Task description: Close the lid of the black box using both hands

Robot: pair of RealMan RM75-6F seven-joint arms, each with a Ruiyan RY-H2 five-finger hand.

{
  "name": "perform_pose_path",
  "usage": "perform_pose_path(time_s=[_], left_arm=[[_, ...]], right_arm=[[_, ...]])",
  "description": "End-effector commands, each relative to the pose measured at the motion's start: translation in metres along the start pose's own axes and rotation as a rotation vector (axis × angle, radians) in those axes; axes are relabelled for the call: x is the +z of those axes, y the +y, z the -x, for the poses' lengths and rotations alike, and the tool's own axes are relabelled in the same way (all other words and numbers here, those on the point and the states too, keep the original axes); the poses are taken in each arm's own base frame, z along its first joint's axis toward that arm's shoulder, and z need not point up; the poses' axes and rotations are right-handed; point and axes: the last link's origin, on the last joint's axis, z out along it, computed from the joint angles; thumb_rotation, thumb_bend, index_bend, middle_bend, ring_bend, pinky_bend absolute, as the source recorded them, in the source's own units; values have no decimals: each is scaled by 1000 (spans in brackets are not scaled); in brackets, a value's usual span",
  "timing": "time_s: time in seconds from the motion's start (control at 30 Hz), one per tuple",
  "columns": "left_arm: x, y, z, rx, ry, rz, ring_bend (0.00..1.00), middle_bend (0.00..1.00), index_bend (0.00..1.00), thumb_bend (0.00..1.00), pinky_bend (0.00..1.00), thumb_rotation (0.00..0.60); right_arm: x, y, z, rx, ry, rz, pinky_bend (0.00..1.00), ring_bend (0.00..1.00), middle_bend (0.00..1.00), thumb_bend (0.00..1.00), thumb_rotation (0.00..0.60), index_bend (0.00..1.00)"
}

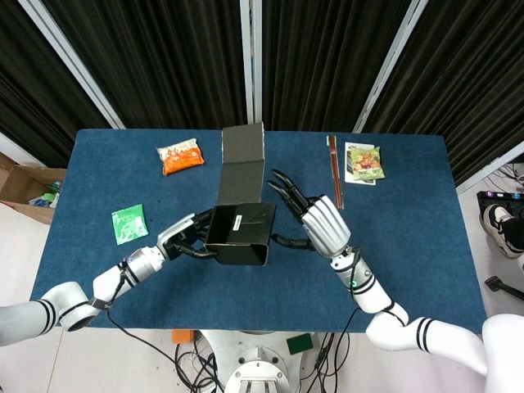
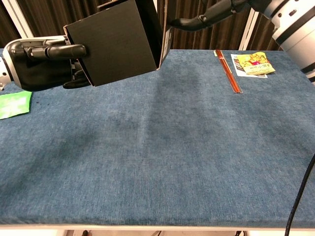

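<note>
The black box (image 1: 237,236) hangs tilted above the blue table (image 1: 409,246), gripped on its left side by my left hand (image 1: 188,237). A tall flap (image 1: 244,155) rises from its far edge. My right hand (image 1: 315,225) is at the box's right side with fingers spread, pressing the side lid flap (image 1: 255,219) over the opening. In the chest view the box (image 2: 115,42) is lifted at upper left in my left hand (image 2: 39,59), and the right hand's fingers (image 2: 206,17) reach to its right edge.
An orange snack packet (image 1: 180,155) lies at the back left and a green packet (image 1: 129,223) at the left. Brown chopsticks (image 1: 333,166) and a yellow-green packet (image 1: 364,161) lie at the back right. A cardboard carton (image 1: 29,184) stands beyond the left edge.
</note>
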Motion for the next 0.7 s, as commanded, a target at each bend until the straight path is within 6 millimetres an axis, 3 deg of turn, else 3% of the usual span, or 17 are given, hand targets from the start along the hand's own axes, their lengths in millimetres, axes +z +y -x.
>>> perform_pose_path(time_s=[0.03, 0.2, 0.43, 0.7], left_arm=[[-1, -1, 0, 23, 0, -2, 707, 455, 483, 141, 842, 600], [-1, -2, 1, 83, -4, -8, 707, 449, 482, 141, 842, 600], [-1, -6, 1, 151, 4, -26, 707, 442, 473, 141, 842, 600], [0, -14, -3, 228, 29, -49, 707, 438, 471, 141, 842, 600]], right_arm=[[4, -5, 0, -16, -12, -23, 1000, 654, 62, 0, 600, 0], [8, -9, 1, -76, -35, -80, 1000, 664, 160, 0, 600, 28], [8, -13, 12, -129, -94, -134, 1000, 734, 425, 0, 600, 361], [2, -8, 25, -196, -228, -144, 1000, 741, 442, 0, 600, 405]])
